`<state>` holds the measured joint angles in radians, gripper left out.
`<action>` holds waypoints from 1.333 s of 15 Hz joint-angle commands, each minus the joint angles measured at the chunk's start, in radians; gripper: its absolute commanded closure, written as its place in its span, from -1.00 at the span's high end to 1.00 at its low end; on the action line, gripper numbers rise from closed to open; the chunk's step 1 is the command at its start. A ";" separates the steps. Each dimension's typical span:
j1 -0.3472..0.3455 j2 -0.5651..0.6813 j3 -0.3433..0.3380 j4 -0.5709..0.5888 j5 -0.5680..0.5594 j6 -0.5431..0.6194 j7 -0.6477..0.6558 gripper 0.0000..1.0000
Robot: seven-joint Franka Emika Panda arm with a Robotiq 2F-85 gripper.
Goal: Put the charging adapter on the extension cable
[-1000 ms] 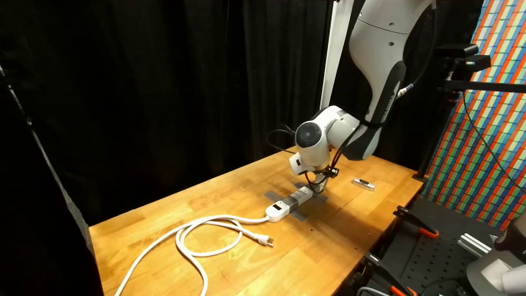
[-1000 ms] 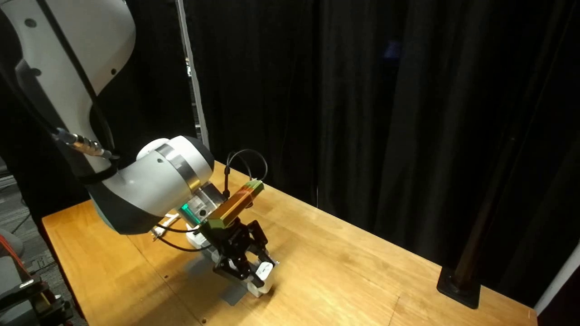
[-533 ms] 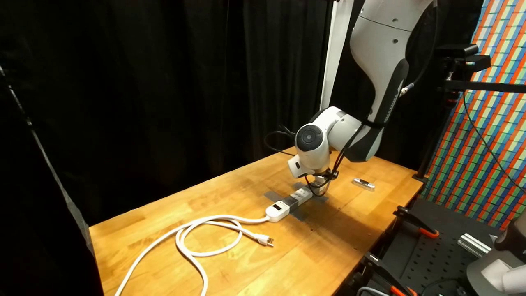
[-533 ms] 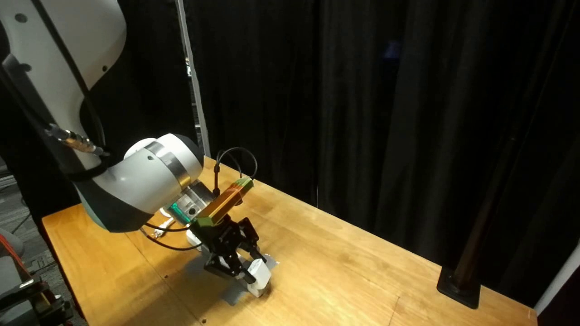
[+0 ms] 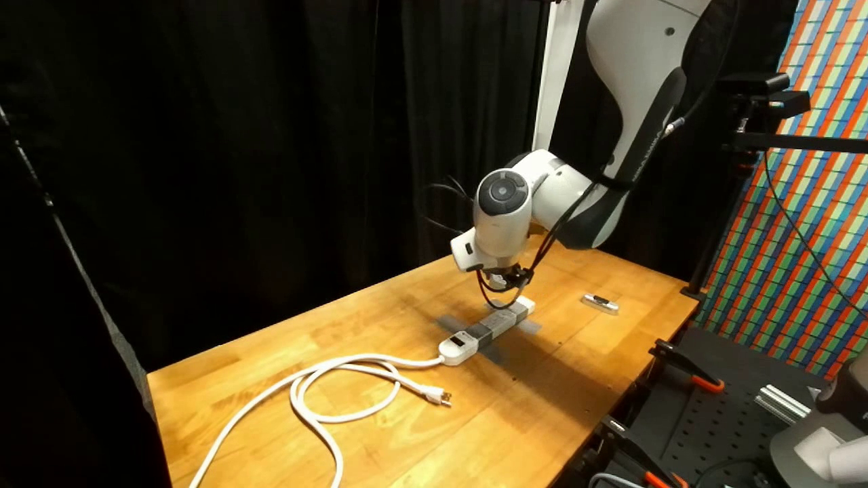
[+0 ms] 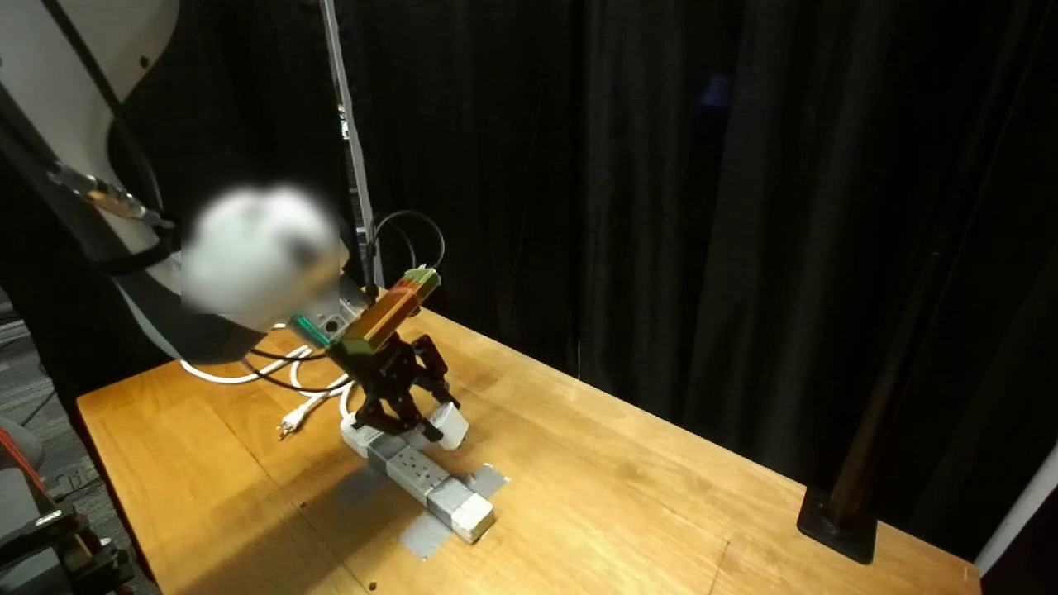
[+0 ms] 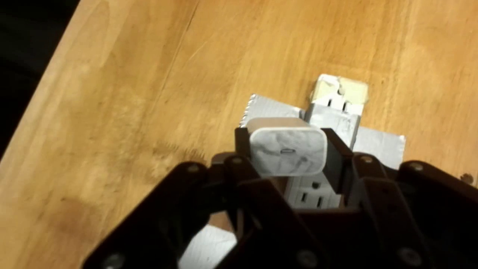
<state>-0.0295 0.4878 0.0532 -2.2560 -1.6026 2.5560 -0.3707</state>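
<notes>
The white charging adapter (image 7: 287, 153) is clamped between the two black fingers of my gripper (image 6: 445, 419). Its face with a small port points to the wrist camera; its prongs are hidden. The adapter also shows in an exterior view (image 6: 451, 428), tilted and apart from the strip. The extension cable's white socket strip (image 6: 417, 471) lies taped to the table and shows in both exterior views (image 5: 498, 324). In the wrist view, the adapter is in front of the strip (image 7: 336, 116) and partly left of it. One socket (image 7: 313, 194) shows just below the adapter.
Grey tape pieces (image 6: 426, 535) hold the strip to the wooden table (image 5: 380, 325). The white cord (image 5: 319, 369) loops on the table, its plug (image 5: 434, 394) near the strip. A small silver item (image 5: 600, 303) lies nearby. A black stand base (image 6: 836, 525) stands at the table's edge.
My gripper, shut on the adapter, has risen from the strip's far end and moved back toward the cord end and the curtain side. The strip's end is uncovered now.
</notes>
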 commanded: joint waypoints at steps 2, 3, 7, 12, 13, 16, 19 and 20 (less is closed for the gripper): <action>-0.084 -0.045 0.065 -0.019 0.345 0.081 -0.343 -0.55; -0.120 -0.034 0.107 -0.006 0.437 0.037 -0.424 -0.55; -0.255 0.038 0.272 0.089 0.785 -0.165 -0.740 -0.55; -0.192 0.012 0.193 0.193 1.123 -0.212 -1.010 -0.55; -0.185 0.009 0.175 0.201 1.159 -0.191 -1.044 -0.55; -0.155 0.017 0.119 0.217 1.199 -0.168 -1.098 -0.55; -0.129 0.029 0.074 0.204 1.193 -0.161 -1.123 -0.55; -0.123 0.032 0.062 0.198 1.188 -0.161 -1.128 -0.55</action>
<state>-0.1892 0.5198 0.1615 -2.0470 -0.4368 2.3805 -1.4514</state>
